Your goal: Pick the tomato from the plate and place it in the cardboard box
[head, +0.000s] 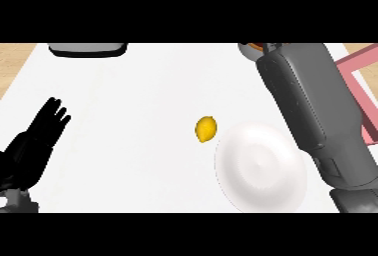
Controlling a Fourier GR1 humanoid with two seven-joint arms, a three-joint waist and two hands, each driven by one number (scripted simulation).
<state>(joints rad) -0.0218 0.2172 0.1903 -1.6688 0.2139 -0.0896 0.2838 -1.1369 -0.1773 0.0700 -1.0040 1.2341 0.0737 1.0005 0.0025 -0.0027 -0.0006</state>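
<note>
Table (pixel 133 100): white, bearing everything.
Right arm (pixel 310 105): stretched far to the top edge; its hand is hidden there, so its state cannot be told.
Plate (pixel 260 167): white, bare of any tomato.
Left hand (pixel 40 135): resting at the left edge, fingers straight, holding nothing.
Lemon (pixel 206 129): just beside the plate's rim.
Tomato (pixel 255 47): not in sight; smooth, round, soft, so best cupped around its middle.

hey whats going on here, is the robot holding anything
The robot's grey right forearm stretches across to the counter's far right corner, its hand hidden there, so any hold is unseen. The round white plate is bare, with a small yellow lemon beside it. The black left hand rests open at the left.
</note>
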